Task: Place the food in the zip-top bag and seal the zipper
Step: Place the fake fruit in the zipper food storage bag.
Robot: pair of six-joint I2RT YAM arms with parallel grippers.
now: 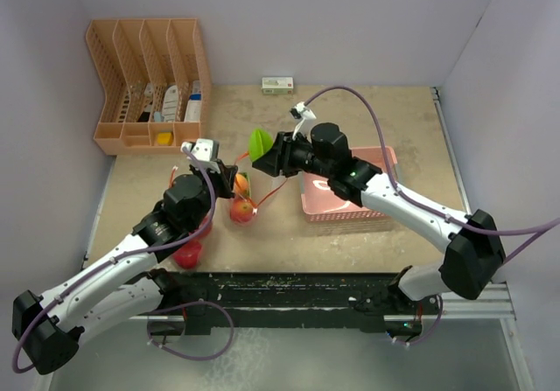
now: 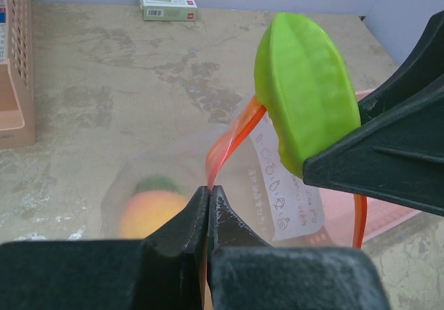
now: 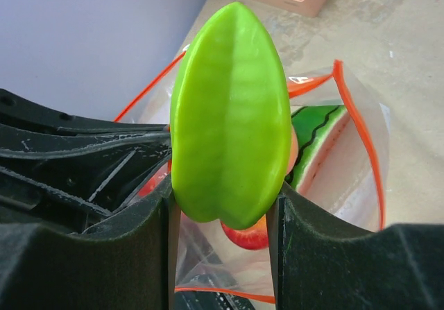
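My right gripper [image 3: 223, 213] is shut on a glossy green piece of food [image 3: 231, 116], held upright just above the mouth of the zip-top bag [image 3: 361, 130]. In the top view that green piece [image 1: 259, 143] hangs over the bag [image 1: 254, 194] at mid-table. My left gripper [image 2: 208, 193] is shut on the bag's orange zipper rim [image 2: 232, 140], holding the mouth up. Inside the clear bag lie a peach-orange piece [image 2: 152, 213], a red apple [image 3: 250, 235] and a green-striped slice [image 3: 316, 140]. Another red apple [image 1: 187, 253] lies on the table beneath my left arm.
A pink mesh basket [image 1: 350, 200] sits right of the bag, under my right arm. A peach-coloured desk organiser [image 1: 149, 85] with small packets stands at the back left. A small white-and-green box [image 1: 277, 84] lies by the back wall.
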